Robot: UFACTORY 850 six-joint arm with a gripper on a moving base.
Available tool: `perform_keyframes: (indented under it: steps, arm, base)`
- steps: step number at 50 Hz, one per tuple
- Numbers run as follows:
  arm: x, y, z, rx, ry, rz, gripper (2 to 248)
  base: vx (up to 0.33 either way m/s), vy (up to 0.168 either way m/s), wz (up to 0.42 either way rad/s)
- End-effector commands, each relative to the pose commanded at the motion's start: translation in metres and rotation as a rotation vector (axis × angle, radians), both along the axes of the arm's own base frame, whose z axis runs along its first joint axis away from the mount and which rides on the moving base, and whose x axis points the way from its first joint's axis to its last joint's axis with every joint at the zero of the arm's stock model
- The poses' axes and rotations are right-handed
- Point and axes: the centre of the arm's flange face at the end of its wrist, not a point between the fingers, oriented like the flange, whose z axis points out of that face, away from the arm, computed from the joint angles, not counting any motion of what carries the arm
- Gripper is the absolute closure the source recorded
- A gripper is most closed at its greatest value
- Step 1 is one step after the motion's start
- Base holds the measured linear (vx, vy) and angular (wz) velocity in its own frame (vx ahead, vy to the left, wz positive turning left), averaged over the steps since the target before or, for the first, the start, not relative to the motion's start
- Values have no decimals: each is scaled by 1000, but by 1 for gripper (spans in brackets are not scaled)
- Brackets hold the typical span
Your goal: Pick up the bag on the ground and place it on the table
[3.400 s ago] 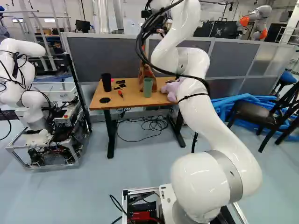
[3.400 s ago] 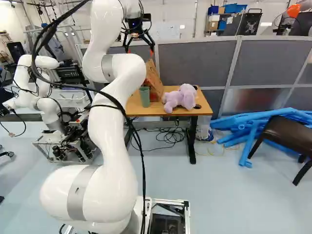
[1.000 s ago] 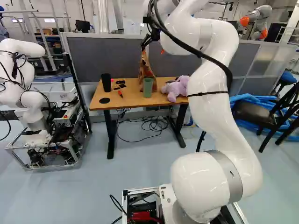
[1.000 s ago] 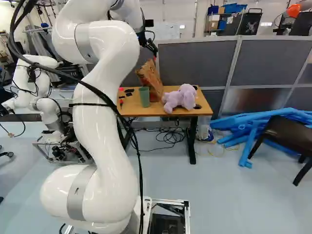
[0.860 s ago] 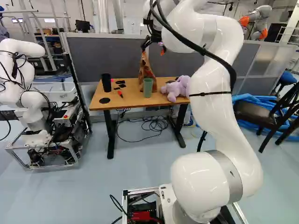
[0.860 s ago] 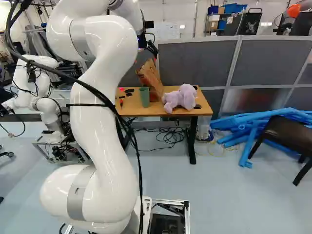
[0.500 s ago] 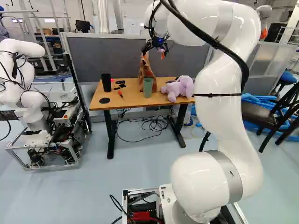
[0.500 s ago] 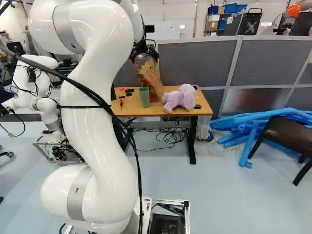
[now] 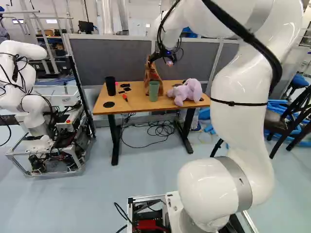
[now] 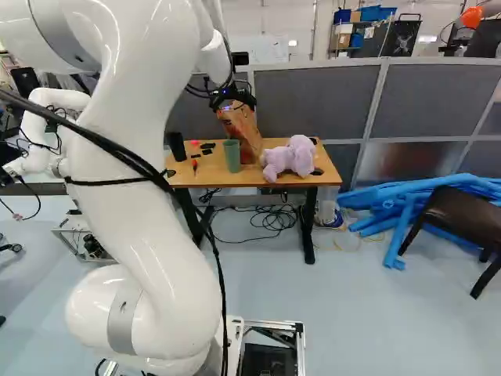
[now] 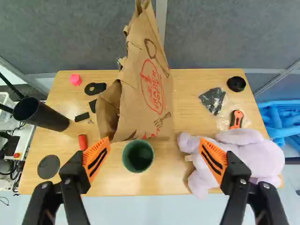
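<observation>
If judged by how things lie now, looks all but finished. Find the bag (image 11: pixel 152 84) standing on the worktop (image 11: pixel 171 176), just behind the green cup (image 11: pixel 138 156) as viewed from the base; cannot tell about contact with it. Count both lifting and placing as probably done. Seems to need only a clean withdrawal, without snagging the paper or knocking the green cup.

Have the jaws spread wide, high over the green cup and seemingly near the bag's upper part, with nothing gripped between the orange pads (image 11: pixel 96 157).

Shows brown paper, tall and upright, tapering to a crumpled peak, with a sunken, creased fold down the side nearer the black cup (image 11: pixel 42 114), left of the green cup. Bears red print and darker drawings of utensils on the broad face. Leans slightly in the right base view, yet looks steady enough; could tip if brushed near the peak. Cannot tell the contents. Note also the purple plush toy (image 11: pixel 260 157), to the right of the green cup.
</observation>
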Motion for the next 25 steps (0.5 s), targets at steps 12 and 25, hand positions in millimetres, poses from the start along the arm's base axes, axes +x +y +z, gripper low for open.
perform_keyframes:
  steps: [12, 25]
  arm:
    - [-33, -3, -29, 2, -57, -4, 3]
    - [-73, -7, -62, 3, -118, -8, 3]
  base:
    - [0, 0, 0]
    - [0, 0, 0]
